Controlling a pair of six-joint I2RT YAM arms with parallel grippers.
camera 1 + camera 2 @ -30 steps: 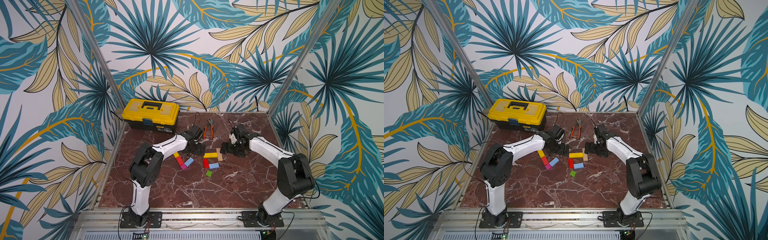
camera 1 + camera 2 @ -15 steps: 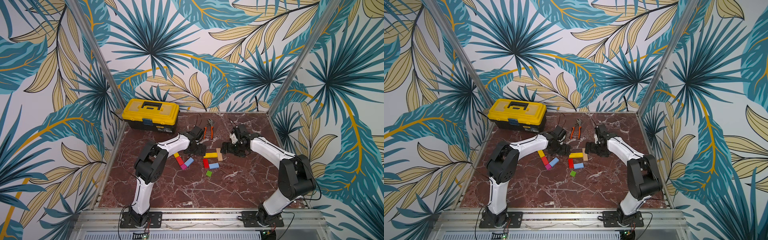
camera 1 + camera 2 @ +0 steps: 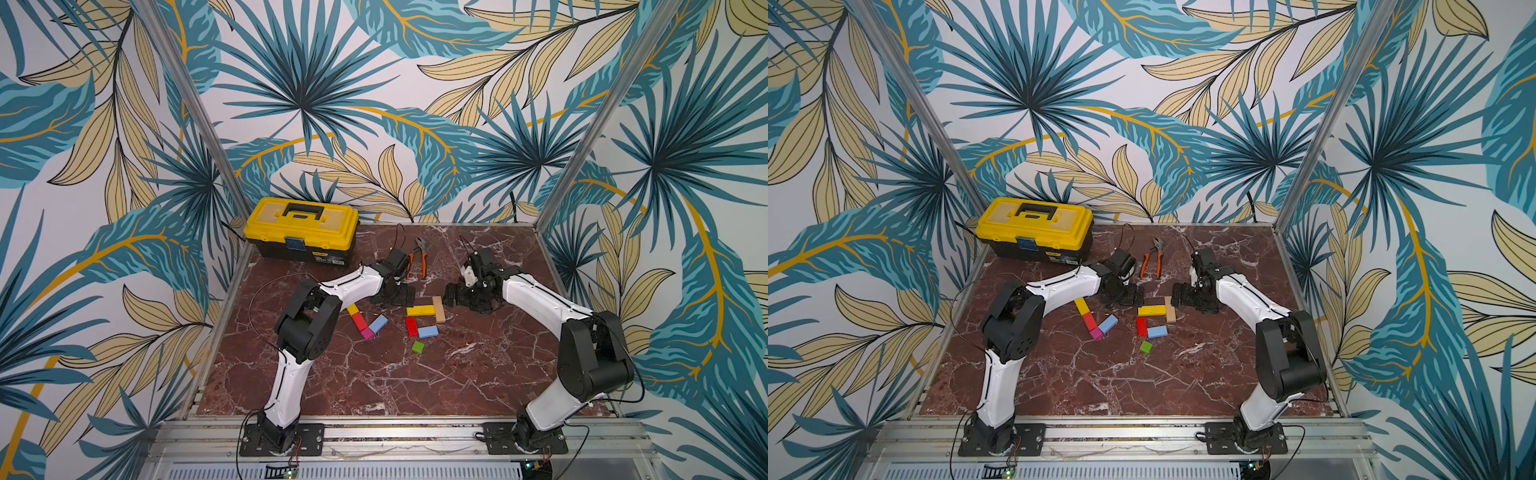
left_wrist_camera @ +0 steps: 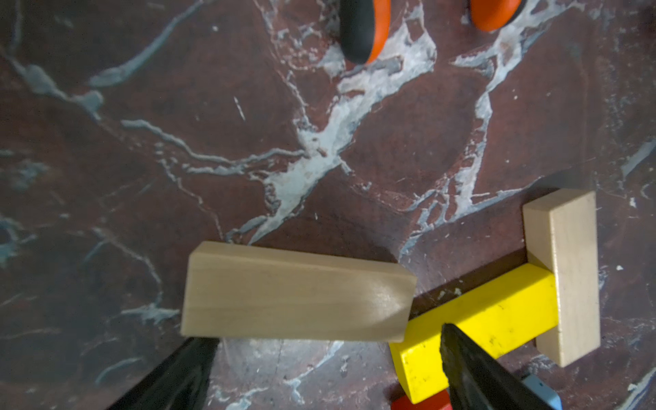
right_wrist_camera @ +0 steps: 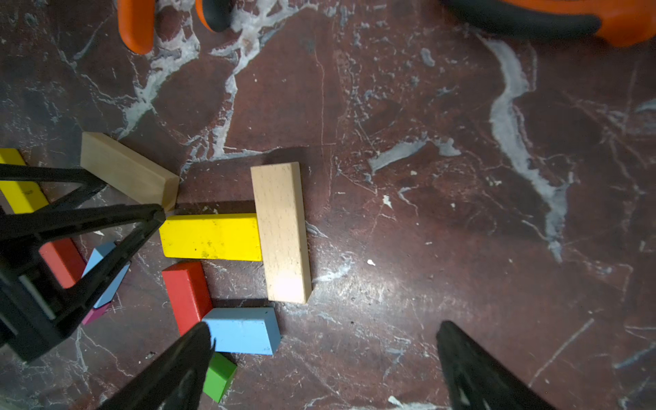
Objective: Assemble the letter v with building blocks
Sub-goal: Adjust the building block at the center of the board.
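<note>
Change: we find the left arm [image 3: 305,324] elbow further right than a second ago; the building blocks [image 3: 419,310] lie unmoved.
Left gripper [image 4: 326,333]: fingers spread wide, empty, at the plain-wood bar [image 4: 298,294].
Right gripper [image 5: 324,328]: spread wide, empty.
View difference: both wrist views show that bar whole; in both top views the left gripper largely hides it.
Letter v [image 3: 358,321]: centre-left, unfinished, opening far; magenta cube [image 3: 366,333] at its near tip.
Bar axis: roughly left-right.

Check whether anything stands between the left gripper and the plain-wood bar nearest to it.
Nothing visible does. The open left gripper has a free way to the plain-wood bar; the yellow bar only lies close to one fingertip.
</note>
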